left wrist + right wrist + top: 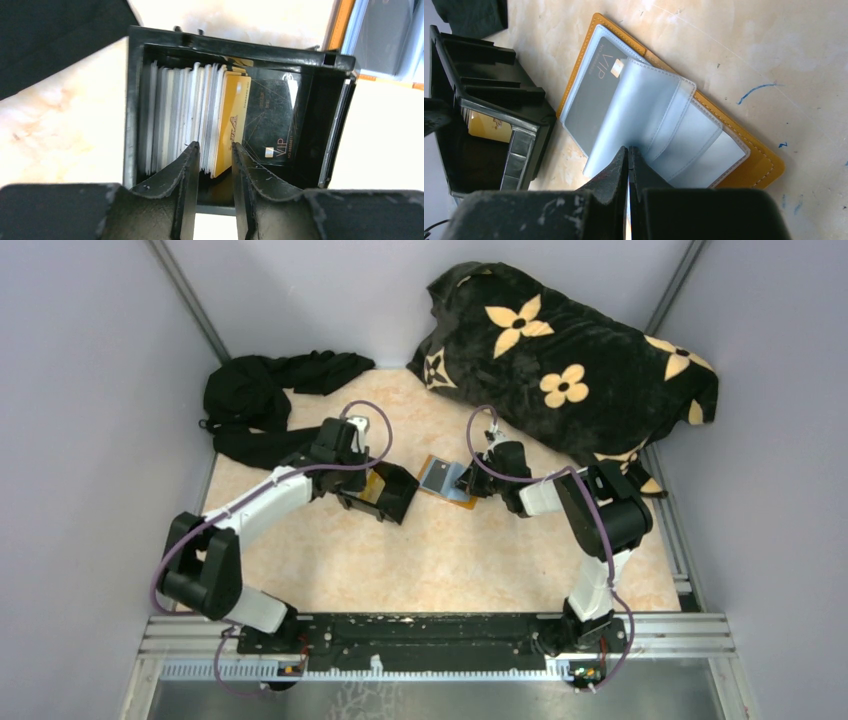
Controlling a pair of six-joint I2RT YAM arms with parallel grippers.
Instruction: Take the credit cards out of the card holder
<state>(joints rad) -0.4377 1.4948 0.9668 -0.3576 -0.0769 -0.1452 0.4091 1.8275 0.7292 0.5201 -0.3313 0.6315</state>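
The orange card holder (452, 491) lies open on the table between my grippers. In the right wrist view its orange cover (764, 165) carries clear plastic sleeves (664, 110), and a grey VIP credit card (591, 87) sits in the leftmost sleeve. My right gripper (629, 149) is shut on the edge of one raised clear sleeve; it also shows in the top view (470, 480). My left gripper (215, 146) is open, its fingertips astride the near edges of white and yellow cards (200, 115) standing in the black box (131, 100). The holder's edge (341, 25) shows at upper right there.
The black open-topped box (392, 492) stands just left of the holder, and shows in the right wrist view (524, 150). A flowered black blanket (570, 370) fills the back right. A black cloth (260, 400) lies at back left. Walls enclose the table.
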